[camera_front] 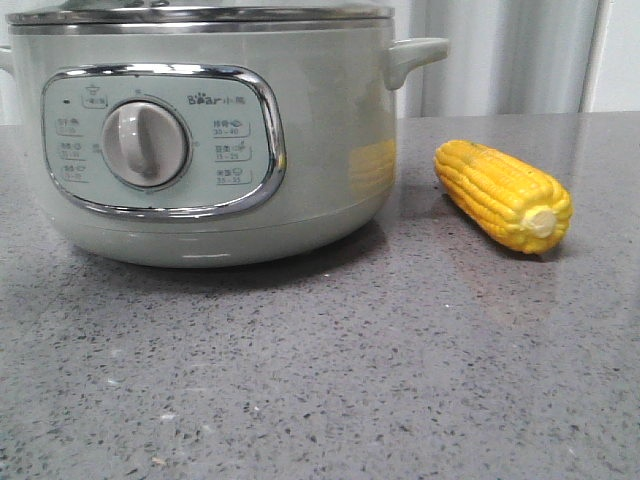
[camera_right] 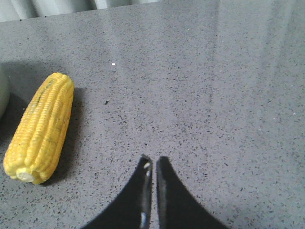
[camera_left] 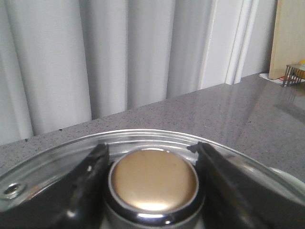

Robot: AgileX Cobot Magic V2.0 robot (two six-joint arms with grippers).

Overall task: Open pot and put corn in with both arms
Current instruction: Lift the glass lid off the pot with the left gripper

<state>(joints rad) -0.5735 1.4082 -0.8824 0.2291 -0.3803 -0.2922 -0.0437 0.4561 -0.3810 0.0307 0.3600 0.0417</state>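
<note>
The pot [camera_front: 200, 140] stands on the grey speckled surface [camera_front: 330, 380], its control panel and dial [camera_front: 146, 143] facing the front camera, and its glass lid [camera_left: 57, 157] sits in place on the steel rim, so nothing can go in yet. That explains the left hand [camera_left: 152, 179]: in the left wrist view its two dark fingers [camera_left: 83, 188] stand on either side of the lid's gold-topped knob [camera_left: 153, 177], close against the chrome collar. Whether they are actually pressing on the knob or only bracketing it I cannot tell from this angle (the contact lines fall at the frame's lower margin). The placement reads as the start of the lid lift.

The corn [camera_front: 503, 194] lies on its side on the surface just beside the pot, on the side of the pot's right handle [camera_front: 415, 55], its pale stub end turned toward the surface's near edge. It sits apart from the pot wall, which mirrors its yellow.

The right hand [camera_right: 151, 164] hangs over bare surface, clear of the corn [camera_right: 40, 128], its fingertips nearly together and holding nothing. In my judgement it is waiting there because the cob is its job once the lid is off; it will need to spread its fingers and shift across to the cob.
</note>
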